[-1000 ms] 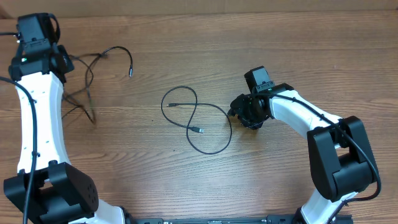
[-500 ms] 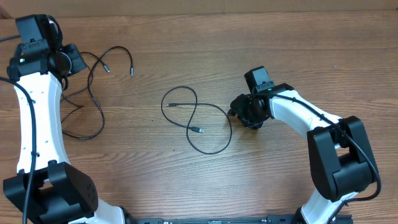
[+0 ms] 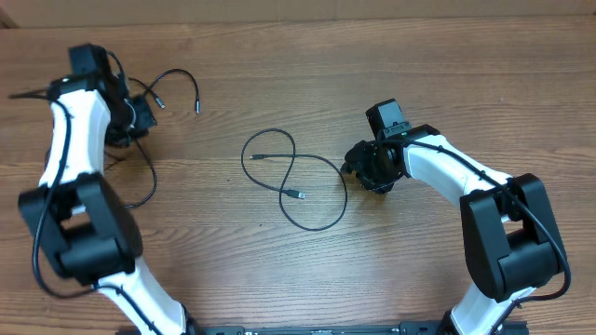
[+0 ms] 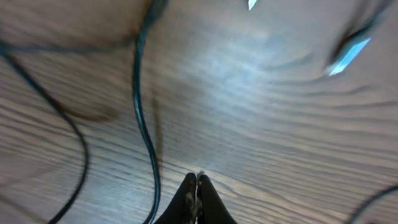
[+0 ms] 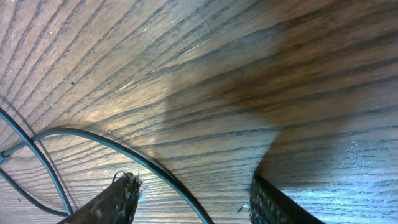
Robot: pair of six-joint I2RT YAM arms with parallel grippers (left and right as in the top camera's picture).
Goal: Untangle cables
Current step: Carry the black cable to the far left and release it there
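A tangle of thin black cables (image 3: 182,73) lies at the far left of the wooden table (image 3: 233,270). My left gripper (image 3: 142,113) sits over that tangle. In the blurred left wrist view the left gripper (image 4: 197,180) is shut, with nothing visible in it. One cable (image 4: 144,124) passes just to its left, apart from it. A separate looped cable (image 3: 317,229) lies in the middle of the table. My right gripper (image 3: 357,169) is at that loop's right side, low over the table. In the right wrist view the right gripper (image 5: 193,183) is open, and the cable (image 5: 155,165) runs between its fingers.
Two pale plug ends (image 4: 348,53) show blurred at the top right of the left wrist view. The middle cable's small plug (image 3: 298,194) rests inside its loop. The table's far edge (image 3: 372,20) runs along the top.
My left arm has swung in from the far left edge over the tangle, and its jaws have closed. The tangled strands have shifted and spread. The right arm and middle cable are unmoved.
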